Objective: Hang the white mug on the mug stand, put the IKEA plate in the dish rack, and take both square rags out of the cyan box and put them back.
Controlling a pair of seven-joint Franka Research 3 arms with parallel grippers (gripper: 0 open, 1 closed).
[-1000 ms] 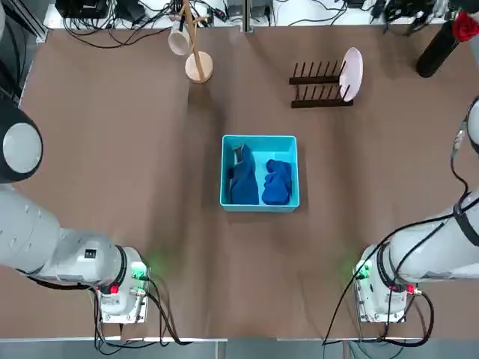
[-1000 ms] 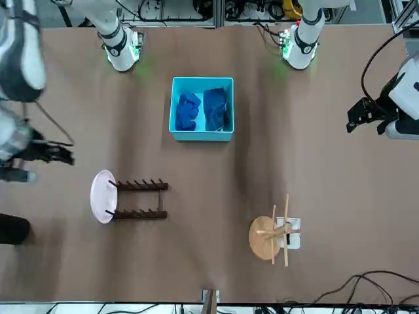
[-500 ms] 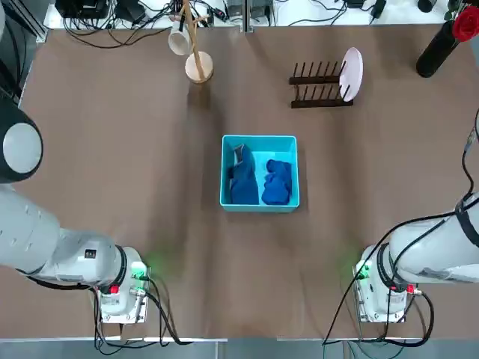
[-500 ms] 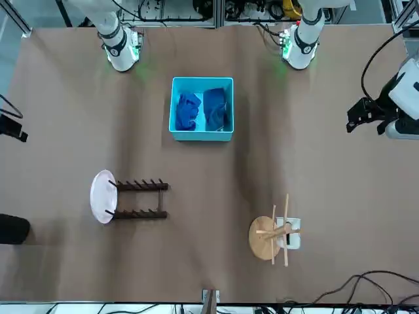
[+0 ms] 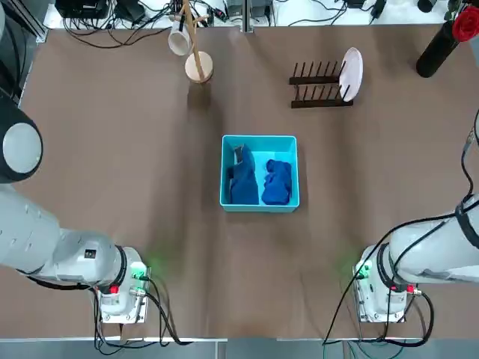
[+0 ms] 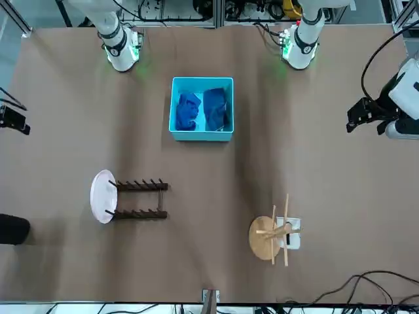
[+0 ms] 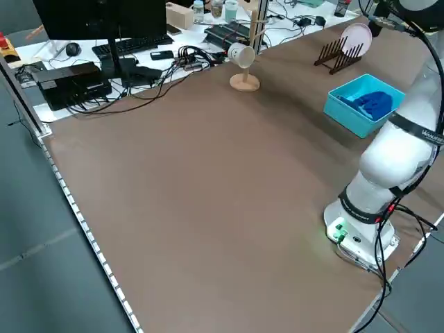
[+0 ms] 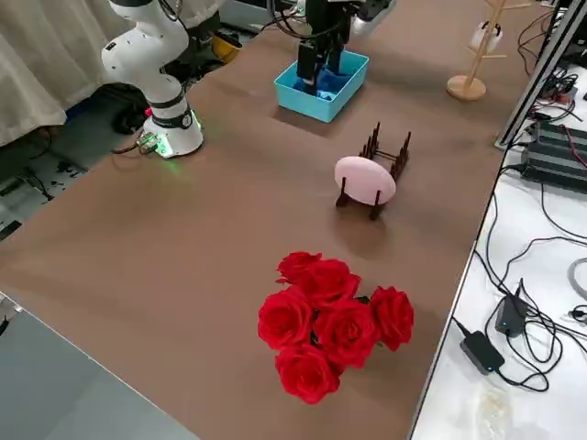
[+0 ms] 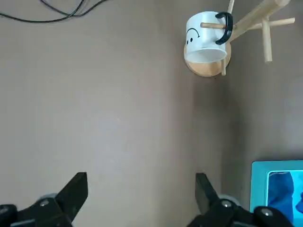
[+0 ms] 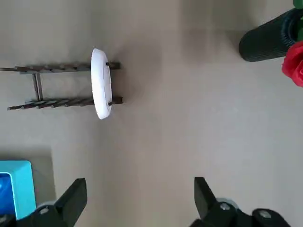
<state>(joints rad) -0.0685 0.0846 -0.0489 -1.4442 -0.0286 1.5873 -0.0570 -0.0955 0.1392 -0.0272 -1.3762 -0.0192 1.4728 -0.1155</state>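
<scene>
Your left gripper (image 9: 137,198) hangs high over bare table with its fingers spread wide and nothing between them. From it, the white mug (image 9: 204,39) is well ahead, hooked by its handle on a peg of the mug stand (image 9: 246,26), and a corner of the cyan box (image 9: 278,189) sits just off to one side of that gripper's far finger.

Your right gripper (image 10: 137,201) is likewise released and empty, raised above the table. Ahead of it the IKEA plate (image 10: 101,90) stands on edge in the end slot of the dish rack (image 10: 52,85), with the dark vase of red roses (image 8: 332,321) off on the other side, well apart from the rack.

Both square rags (image 5: 259,182) lie side by side inside the cyan box, between your two arms at mid-table, with neither gripper near them.

By the look of things, all three parts of the task are settled: mug hung, plate racked, rags in the box. You appear to be at the closing step, with the arms pulled clear. The next move likely calls for nothing more than keeping both arms parked, well away from stand and rack.
</scene>
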